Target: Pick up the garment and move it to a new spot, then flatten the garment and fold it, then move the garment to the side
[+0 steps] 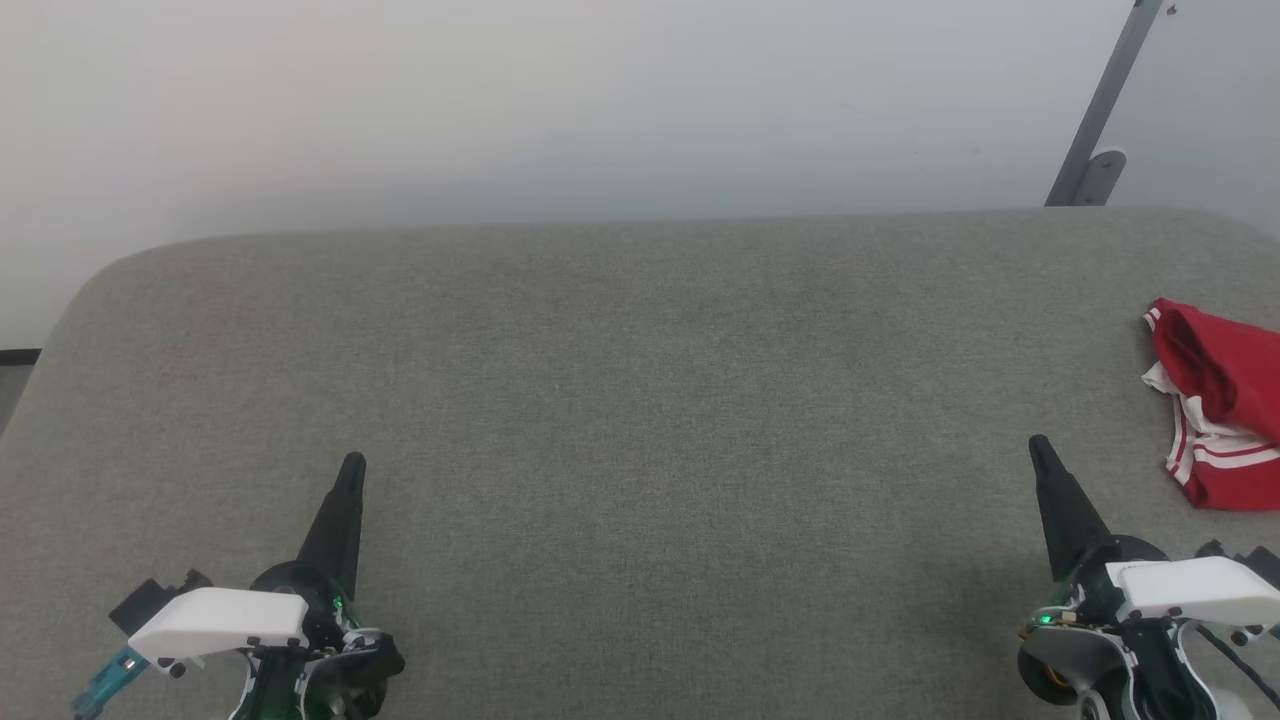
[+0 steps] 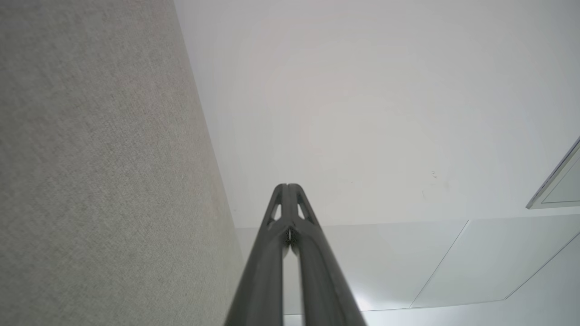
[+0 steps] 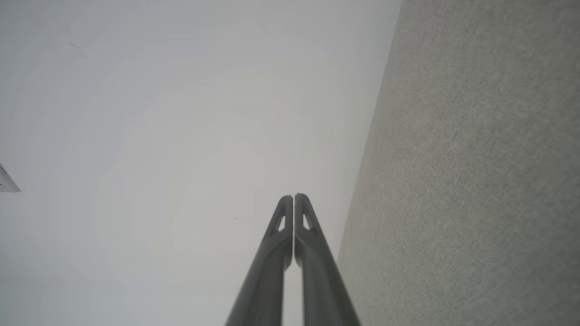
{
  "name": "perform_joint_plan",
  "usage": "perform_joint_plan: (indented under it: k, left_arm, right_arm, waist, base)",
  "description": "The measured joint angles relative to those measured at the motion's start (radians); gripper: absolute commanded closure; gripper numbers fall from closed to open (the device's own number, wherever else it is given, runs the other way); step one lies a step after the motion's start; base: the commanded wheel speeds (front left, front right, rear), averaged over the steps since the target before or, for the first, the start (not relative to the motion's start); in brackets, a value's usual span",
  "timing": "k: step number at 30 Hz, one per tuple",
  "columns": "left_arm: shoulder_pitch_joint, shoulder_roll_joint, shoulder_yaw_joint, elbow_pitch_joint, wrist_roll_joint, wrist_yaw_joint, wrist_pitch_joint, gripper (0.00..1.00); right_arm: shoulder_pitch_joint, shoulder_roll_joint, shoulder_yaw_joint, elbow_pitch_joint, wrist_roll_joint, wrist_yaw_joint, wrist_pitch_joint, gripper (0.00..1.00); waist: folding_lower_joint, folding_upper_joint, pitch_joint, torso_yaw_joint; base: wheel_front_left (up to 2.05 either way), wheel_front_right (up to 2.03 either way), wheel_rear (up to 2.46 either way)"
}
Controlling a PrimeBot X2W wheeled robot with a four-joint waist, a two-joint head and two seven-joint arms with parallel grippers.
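Note:
The garment [image 1: 1222, 400], red with white and striped trim, lies bunched at the right edge of the grey fabric surface [image 1: 640, 420], partly cut off by the head view's border. My right gripper [image 1: 1038, 446] rests at the lower right, shut and empty, a short way left of and nearer than the garment. My left gripper [image 1: 354, 462] sits at the lower left, also shut and empty, far from the garment. In the wrist views both the left gripper [image 2: 287, 185] and the right gripper [image 3: 293, 196] have their fingers pressed together, pointing past the surface's edge toward the pale wall.
A pale wall [image 1: 600, 100] rises behind the grey surface's rounded far edge. A grey metal bar [image 1: 1105, 105] leans at the back right. The surface's wide middle lies bare between the two grippers.

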Motion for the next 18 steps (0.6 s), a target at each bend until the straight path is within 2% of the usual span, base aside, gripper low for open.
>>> perform_joint_plan:
  k: [18]
  left_arm:
    - [0.000, 0.000, 0.000, 0.000, 0.000, 0.000, 0.000, 1.00]
  right_arm:
    - [0.000, 0.000, 0.000, 0.000, 0.000, 0.000, 0.000, 1.00]
  waist:
    - [0.0000, 0.0000, 0.000, 0.000]
  base:
    - [0.00, 0.00, 0.00]
